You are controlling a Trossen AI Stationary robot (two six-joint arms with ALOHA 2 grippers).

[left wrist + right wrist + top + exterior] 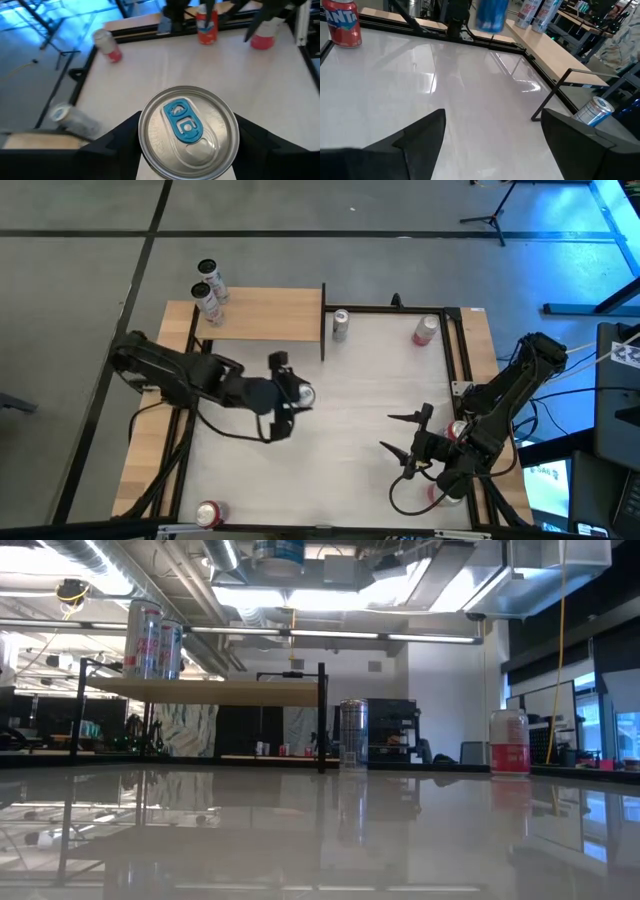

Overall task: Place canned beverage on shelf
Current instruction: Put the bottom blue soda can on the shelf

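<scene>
High view: left gripper (297, 393) sits centre-left of the frame over the white tabletop (350, 430), clamped on a silver can (303, 393) with a blue tab; left wrist view shows that can's lid (188, 132) filling the lower middle, dark fingers (117, 145) pressed on both sides. In the low view the held can shows only at the top edge (278, 552), raised above the table surface. The shelf (262, 314), tan board with black edge, lies upper left of the high frame, with two white cans (208, 290) standing at its left end; in the low view the shelf (205, 690) is a raised board on black posts at left, the two cans (152, 638) on top of it. A silver can (341, 324) stands on the tabletop just right of the shelf's right post, upper middle. A red can (425, 330) stands upper right of the table; another red can (209, 513) at lower left edge. Right gripper (404, 436) rests lower right of the frame, fingers spread wide, holding nothing; right wrist view shows both fingers (425, 132) apart over bare tabletop, a red Fanta can (342, 22) at upper left and a silver-blue can (592, 111) at right beside the shelf post. More red cans near the right arm's base (458, 430), partly hidden.
</scene>
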